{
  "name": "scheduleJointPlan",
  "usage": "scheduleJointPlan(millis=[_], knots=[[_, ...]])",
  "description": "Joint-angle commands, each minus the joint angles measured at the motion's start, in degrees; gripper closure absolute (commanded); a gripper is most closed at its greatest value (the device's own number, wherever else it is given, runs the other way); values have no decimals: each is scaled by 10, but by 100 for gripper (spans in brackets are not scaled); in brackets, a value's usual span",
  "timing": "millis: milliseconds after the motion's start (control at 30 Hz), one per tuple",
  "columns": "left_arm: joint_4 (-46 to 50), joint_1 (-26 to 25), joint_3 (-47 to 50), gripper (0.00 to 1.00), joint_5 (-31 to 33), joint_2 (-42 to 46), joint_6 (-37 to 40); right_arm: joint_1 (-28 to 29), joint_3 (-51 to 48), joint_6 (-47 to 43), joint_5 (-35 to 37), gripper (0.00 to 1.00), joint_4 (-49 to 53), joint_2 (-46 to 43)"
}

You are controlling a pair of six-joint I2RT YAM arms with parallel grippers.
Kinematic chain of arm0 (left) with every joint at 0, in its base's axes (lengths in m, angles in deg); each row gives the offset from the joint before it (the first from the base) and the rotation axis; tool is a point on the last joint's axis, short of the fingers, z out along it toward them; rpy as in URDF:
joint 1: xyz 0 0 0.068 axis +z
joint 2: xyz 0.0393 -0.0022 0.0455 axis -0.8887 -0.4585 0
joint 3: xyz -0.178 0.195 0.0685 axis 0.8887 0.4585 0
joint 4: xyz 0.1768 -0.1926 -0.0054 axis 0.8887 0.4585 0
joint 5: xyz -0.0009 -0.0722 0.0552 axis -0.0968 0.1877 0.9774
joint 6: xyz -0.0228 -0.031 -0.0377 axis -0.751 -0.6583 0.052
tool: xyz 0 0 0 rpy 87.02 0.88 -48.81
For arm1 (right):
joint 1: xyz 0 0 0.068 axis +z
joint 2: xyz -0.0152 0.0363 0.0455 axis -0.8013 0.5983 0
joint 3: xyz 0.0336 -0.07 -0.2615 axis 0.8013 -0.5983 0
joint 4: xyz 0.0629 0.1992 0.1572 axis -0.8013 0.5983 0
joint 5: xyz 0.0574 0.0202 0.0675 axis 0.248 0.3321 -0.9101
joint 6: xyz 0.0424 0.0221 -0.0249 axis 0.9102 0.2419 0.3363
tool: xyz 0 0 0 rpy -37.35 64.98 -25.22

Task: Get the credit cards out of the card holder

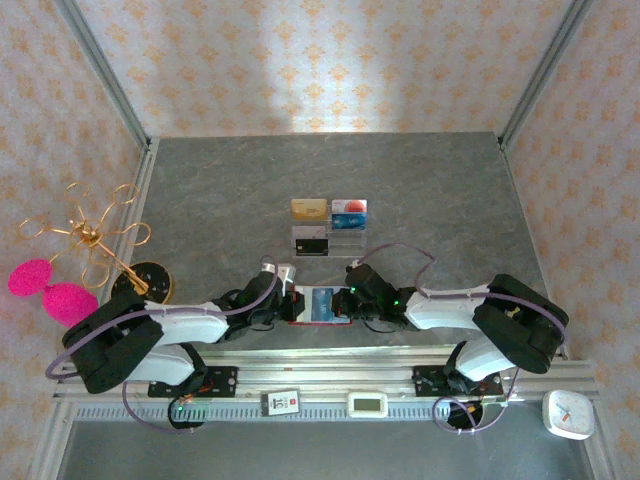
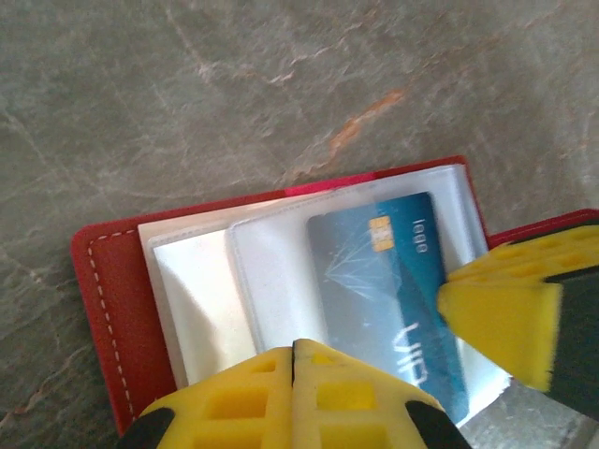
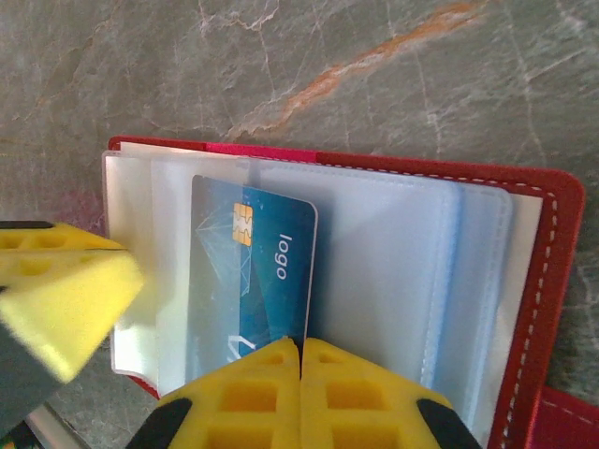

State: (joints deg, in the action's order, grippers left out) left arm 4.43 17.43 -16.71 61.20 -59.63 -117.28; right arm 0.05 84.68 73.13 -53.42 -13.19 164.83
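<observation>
A grey, marble-patterned bench [image 1: 220, 190] is enclosed by walls with pale floral paper. In the top view, the card holder [image 1: 320, 306] is seen lying open near the front edge of the bench, between the two arms. The left gripper [image 1: 287, 300] is placed at its left end and the right gripper [image 1: 350, 300] at its right end. A clear stand [image 1: 328, 228] with some cards is set further back, well apart from the holder (those cards are not part of the work).

In the left wrist view, the jaws of the left gripper [image 2: 293, 354] are pressed together without a gap at the near edge of the clear sleeves [image 2: 271, 281]. Whether a sleeve edge is pinched cannot be told. A blue credit card [image 2: 393, 290] with a gold chip is seen partly inside one sleeve.

In the right wrist view, the right gripper [image 3: 300, 351] is closed in the same way, and its tips meet just at the lower edge of the credit card [image 3: 253, 262]. A real grip on the card cannot be confirmed. The card is a little tilted, and its right part sticks out of its sleeve.

The opening of the holder is judged to be done. The pulling-out is judged to be hardly begun, since the blue card is not yet out. Other cards may be hidden under the further pages (this cannot be checked).
</observation>
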Motion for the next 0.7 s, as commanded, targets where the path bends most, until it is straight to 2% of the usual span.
scheduleJointPlan(millis=[0, 200, 333, 633, 667], knots=[[15, -3, -23, 100, 6, 31, 15, -1, -2, -6, -3, 100, -2, 10], [-7, -20, -53, 100, -14, -64, 20, -2, -3, -9, -11, 100, -12, 17], [6, -16, -47, 100, 5, -97, 21, -1, -8, -8, -12, 100, -16, 14], [12, -13, -25, 100, 11, -57, 11, -4, -14, -7, -22, 100, -32, 16], [14, -14, -26, 100, 8, -64, 12, -4, -16, -5, -28, 95, -41, 16]])
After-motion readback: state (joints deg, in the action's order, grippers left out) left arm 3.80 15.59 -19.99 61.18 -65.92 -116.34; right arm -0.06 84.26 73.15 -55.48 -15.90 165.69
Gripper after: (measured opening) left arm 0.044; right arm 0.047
